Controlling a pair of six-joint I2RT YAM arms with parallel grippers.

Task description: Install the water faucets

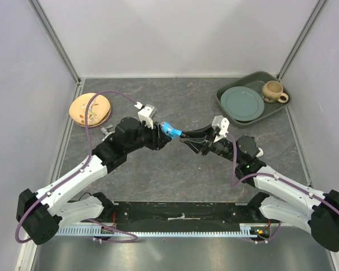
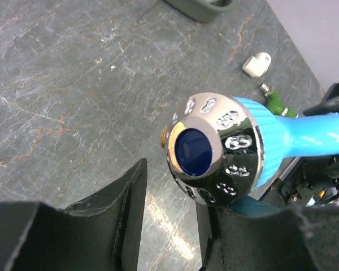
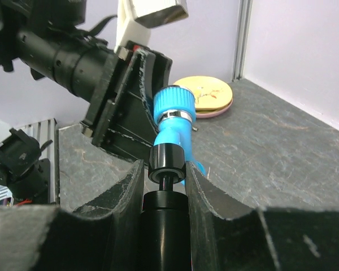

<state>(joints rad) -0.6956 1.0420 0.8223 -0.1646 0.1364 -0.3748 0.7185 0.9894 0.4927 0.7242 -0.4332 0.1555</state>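
The blue faucet (image 1: pixel 170 131) hangs in the air between my two grippers. In the left wrist view its chrome knob cap (image 2: pixel 214 149) with a dark blue centre faces the camera. My left gripper (image 2: pixel 169 226) is open, with bare table showing between its jaws. The knob rests against its right finger (image 2: pixel 243 237). My right gripper (image 3: pixel 164 166) is shut on the faucet's black end piece (image 3: pixel 167 160) and the black stem behind it. The green faucet (image 2: pixel 278 103) lies on the table beside the white elbow piece (image 2: pixel 256 63). It is hidden in the top view.
A green tray (image 1: pixel 226 93) at the back right holds a grey-green plate (image 1: pixel 242 103) and a beige mug (image 1: pixel 273 90). A yellow plate (image 1: pixel 90 108) lies at the back left. The enclosure walls stand on three sides.
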